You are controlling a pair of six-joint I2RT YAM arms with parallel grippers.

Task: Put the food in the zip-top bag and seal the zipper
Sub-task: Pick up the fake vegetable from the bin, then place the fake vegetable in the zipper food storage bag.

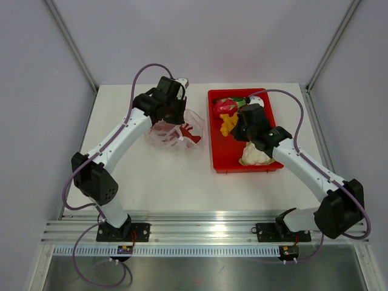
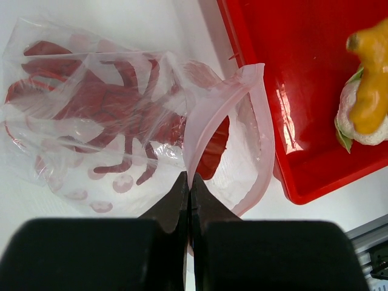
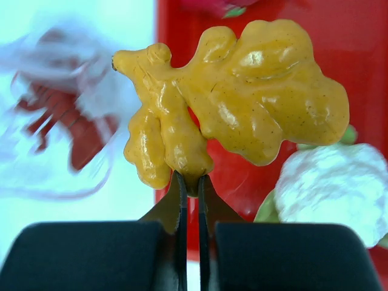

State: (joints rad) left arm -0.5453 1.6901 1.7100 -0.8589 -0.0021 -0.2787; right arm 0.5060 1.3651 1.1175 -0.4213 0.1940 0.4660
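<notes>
The clear zip-top bag [image 2: 91, 121] lies crumpled on the white table, left of the tray, with a dark-red lobster-like shape showing through the plastic. Its pink zipper [image 2: 262, 115] curves round an open mouth that faces the tray. My left gripper [image 2: 189, 179] is shut on the near lip of that strip. My right gripper [image 3: 190, 182] is shut on the lower lobe of an orange-yellow lumpy piece [image 3: 254, 85], which it holds over the tray's left part [image 1: 228, 124]. A white cauliflower-like piece [image 1: 254, 154] with a little green rests in the tray.
The red tray [image 1: 221, 159] stands right of centre. A pink dragon fruit [image 1: 225, 107] with green scales lies at its far end. Both arms reach from the near edge, and purple cables loop above them.
</notes>
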